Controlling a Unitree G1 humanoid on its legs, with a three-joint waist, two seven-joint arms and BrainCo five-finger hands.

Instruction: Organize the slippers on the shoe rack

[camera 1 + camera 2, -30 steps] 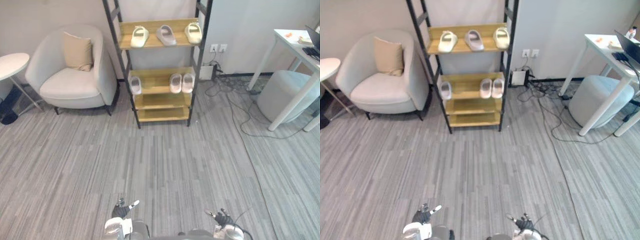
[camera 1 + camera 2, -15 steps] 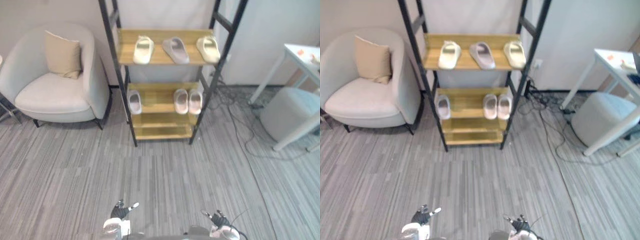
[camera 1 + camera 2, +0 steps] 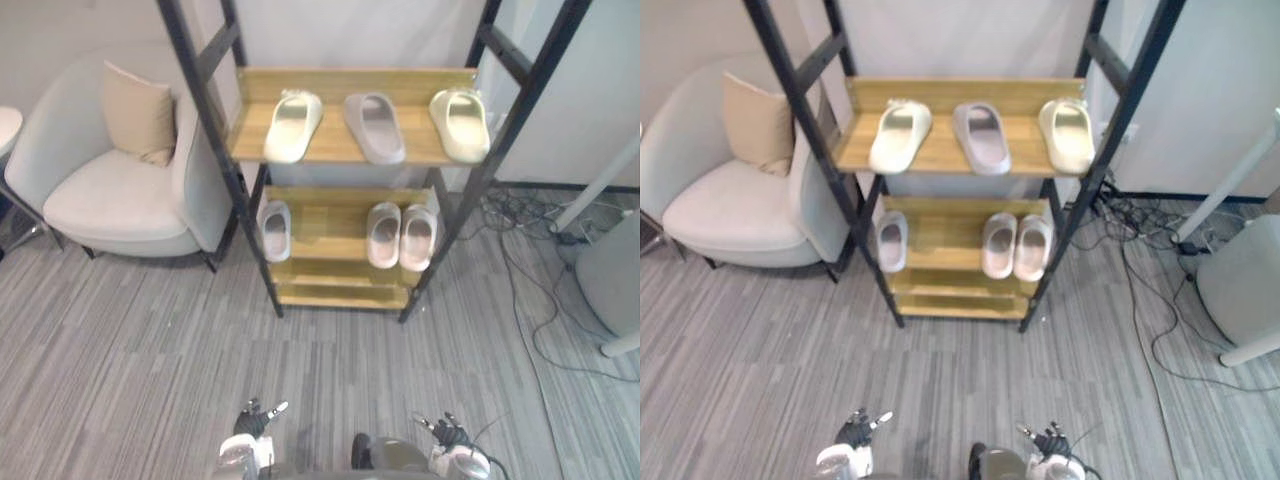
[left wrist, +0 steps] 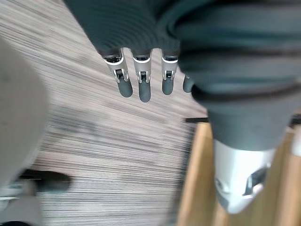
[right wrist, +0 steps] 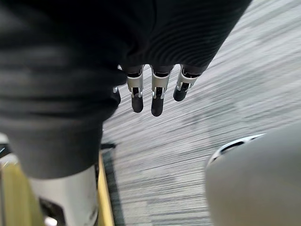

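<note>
- Shoe rack [image 3: 345,160]: black frame, wooden shelves, straight ahead of the robot and well apart from both hands.
- Top shelf holds three slippers spaced apart: left cream slipper [image 3: 292,125], grey slipper [image 3: 374,126] in the middle, right cream slipper [image 3: 460,123].
- Second shelf holds a lone pale slipper [image 3: 274,229] at the left end, with a pale pair [image 3: 400,236] set side by side and touching at the right end.
- Left hand [image 3: 250,421] is low at the bottom of the head view, over the carpet floor [image 3: 150,350]. Its fingers [image 4: 139,84] hang straight and relaxed, holding nothing.
- Right hand [image 3: 452,435] is also low, over the floor. Its fingers [image 5: 155,96] are likewise loose and hold nothing.
- Armchair [image 3: 100,195] with a cushion [image 3: 138,112] stands just left of the rack and plays no part in the task.
- Progress, as a judgement: all six slippers sit on the rack, but only the right-hand pair looks sorted.
- Likely left to do: bring the two cream slippers together, since the grey one splits them. Then match the grey slipper with the lone pale one, if they are mates; colour alone does not settle that.
- No slipper is in hand, so the sorting itself looks not yet begun, and the robot needs to reach the rack first.
</note>
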